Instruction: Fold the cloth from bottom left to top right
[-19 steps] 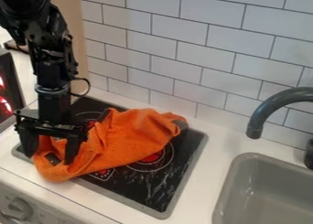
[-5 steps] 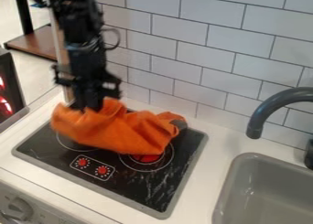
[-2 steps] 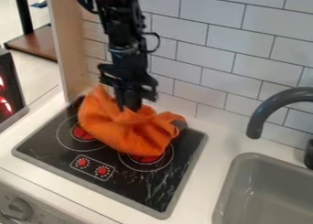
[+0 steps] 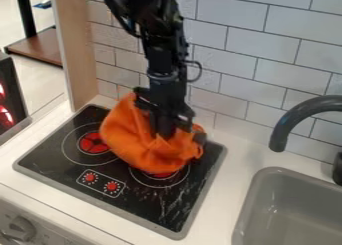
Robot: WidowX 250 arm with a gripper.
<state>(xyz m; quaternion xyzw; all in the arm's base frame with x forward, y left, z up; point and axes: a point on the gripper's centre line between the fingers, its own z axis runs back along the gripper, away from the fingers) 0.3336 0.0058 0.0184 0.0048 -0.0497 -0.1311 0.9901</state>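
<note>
The gripper (image 4: 162, 134) hangs over the back right part of the stove, its fingers close together and pinching a fold of the orange cloth (image 4: 148, 151). The cloth is bunched up over the back and right burners, with its left side raised toward the gripper. Its dark-tipped corner lies at the right, beside the gripper. The cloth's folds hide the very tips of the fingers.
The black stove top (image 4: 157, 204) has a grey rim and two red knobs at its front. A grey sink (image 4: 294, 209) with a dark curved faucet (image 4: 287, 121) stands to the right. White tiles rise behind, and a wooden panel (image 4: 75, 49) stands at the back left.
The gripper has moved from the stove's left side up and to the right, drawing the cloth's left part along. The left burner and the knobs are now uncovered.
</note>
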